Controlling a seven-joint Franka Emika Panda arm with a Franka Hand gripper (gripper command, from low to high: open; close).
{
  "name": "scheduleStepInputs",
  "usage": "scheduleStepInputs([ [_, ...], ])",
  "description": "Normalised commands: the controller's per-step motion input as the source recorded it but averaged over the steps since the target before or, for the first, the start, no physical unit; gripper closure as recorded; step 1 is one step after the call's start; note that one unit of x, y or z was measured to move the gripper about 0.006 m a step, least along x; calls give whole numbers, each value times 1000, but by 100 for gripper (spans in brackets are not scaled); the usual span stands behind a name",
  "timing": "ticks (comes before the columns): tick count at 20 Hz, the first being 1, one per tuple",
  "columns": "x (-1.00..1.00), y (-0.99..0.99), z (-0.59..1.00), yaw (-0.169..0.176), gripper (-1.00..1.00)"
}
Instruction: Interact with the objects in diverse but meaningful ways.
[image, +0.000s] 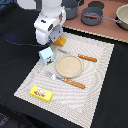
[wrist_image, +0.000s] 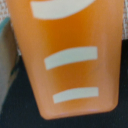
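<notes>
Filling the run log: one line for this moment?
gripper: over loaf, state unclear | carton: beside it | packet: mat's near corner

No readable text showing anywhere; marks on packet and carton are staying too blurred.
</notes>
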Motion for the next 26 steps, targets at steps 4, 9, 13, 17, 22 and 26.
scheduleStepInputs([
  [4, -6, 289, 865, -18, -100],
  [9, -10, 203, 890, -30, -100],
  [13, 94, -71, 571, -17, -100],
  [17, 203, -451, 336, -47, -100],
  [22, 197, -735, 82, -65, -100],
  [26, 107, -844, 0, -59, -100],
])
